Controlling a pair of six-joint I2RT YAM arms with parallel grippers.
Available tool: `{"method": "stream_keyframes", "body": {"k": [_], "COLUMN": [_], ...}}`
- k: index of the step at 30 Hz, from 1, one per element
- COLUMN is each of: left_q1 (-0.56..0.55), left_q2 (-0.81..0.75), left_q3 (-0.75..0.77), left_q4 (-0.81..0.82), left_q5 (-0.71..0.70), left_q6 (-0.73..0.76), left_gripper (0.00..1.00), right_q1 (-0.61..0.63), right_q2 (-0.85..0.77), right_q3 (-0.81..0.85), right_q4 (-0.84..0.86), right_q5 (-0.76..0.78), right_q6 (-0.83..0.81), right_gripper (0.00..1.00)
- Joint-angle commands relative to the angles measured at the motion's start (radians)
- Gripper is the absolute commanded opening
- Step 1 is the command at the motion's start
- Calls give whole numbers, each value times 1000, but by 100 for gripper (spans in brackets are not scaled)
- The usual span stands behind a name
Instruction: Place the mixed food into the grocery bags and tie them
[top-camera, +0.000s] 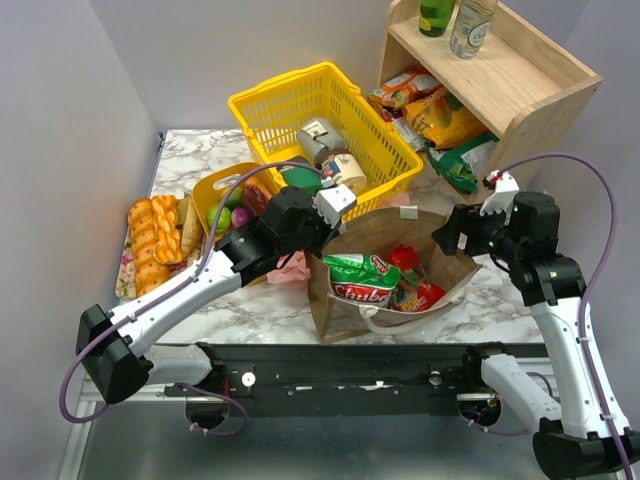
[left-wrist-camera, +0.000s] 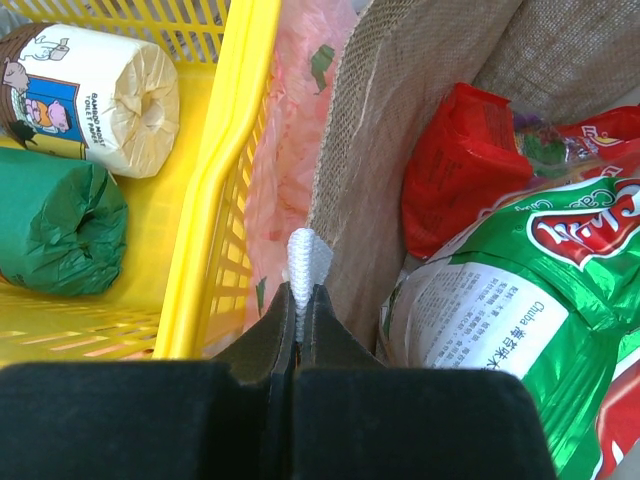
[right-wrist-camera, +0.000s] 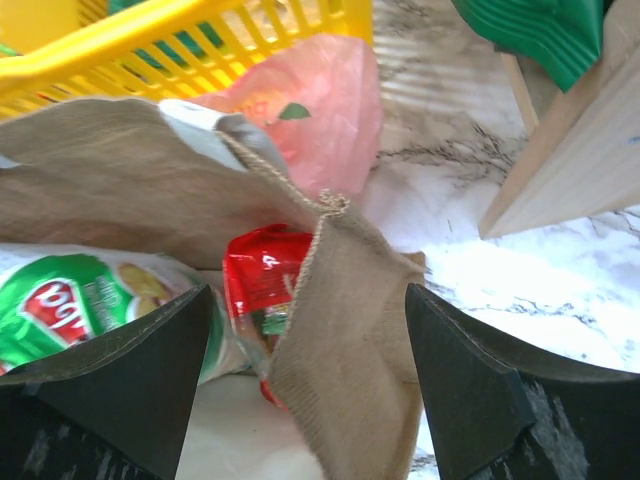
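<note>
The brown cloth grocery bag stands open in the middle of the table. In it lie the green-and-white crisp packet and a red packet. My left gripper is shut on the bag's white handle at its far-left rim, next to the basket. My right gripper is open at the bag's right end, and the bag's folded corner hangs between its fingers without touching either. The pink plastic bag is squeezed between the brown bag and the basket. Small toy fruit lies in a yellow tub.
A yellow mesh basket with tins and rolls stands right behind the bag. Braided bread lies at the left. A wooden shelf with snack packets and bottles stands at the back right, close to my right gripper.
</note>
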Motion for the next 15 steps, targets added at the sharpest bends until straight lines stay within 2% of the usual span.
{"method": "stream_keyframes", "body": {"k": [1,2,3,5,6,8,9,10,11,12,15], "left_q1": [-6,-6,-9,-12,-12,-30,-42,-59,-88,-105,-150], "left_q2": [-4,1,4,16,19,27,28,37,47,57,115], "left_q3": [0,0,0,1,3,9,14,29,38,50,96], "left_q4": [43,43,43,41,40,35,35,37,37,35,51], "left_q5": [46,52,57,65,66,87,86,83,85,88,103], "left_q6": [-5,-8,-10,-10,-9,4,5,-2,-10,-18,-70], "left_gripper": [1,0,0,0,0,0,0,0,0,0,0], "right_q1": [5,3,3,5,3,5,5,5,3,3,3], "right_q2": [9,14,19,26,28,22,16,5,-6,-30,-53], "right_q3": [-35,-50,-58,-73,-79,-79,-73,-69,-67,-66,-67], "right_q4": [68,85,91,104,102,98,98,98,110,119,171], "right_q5": [64,58,56,79,132,212,310,379,424,502,611], "right_q6": [1,7,10,25,31,51,59,71,77,76,47], "right_gripper": [82,80,71,60,45,27,11,4,1,1,1]}}
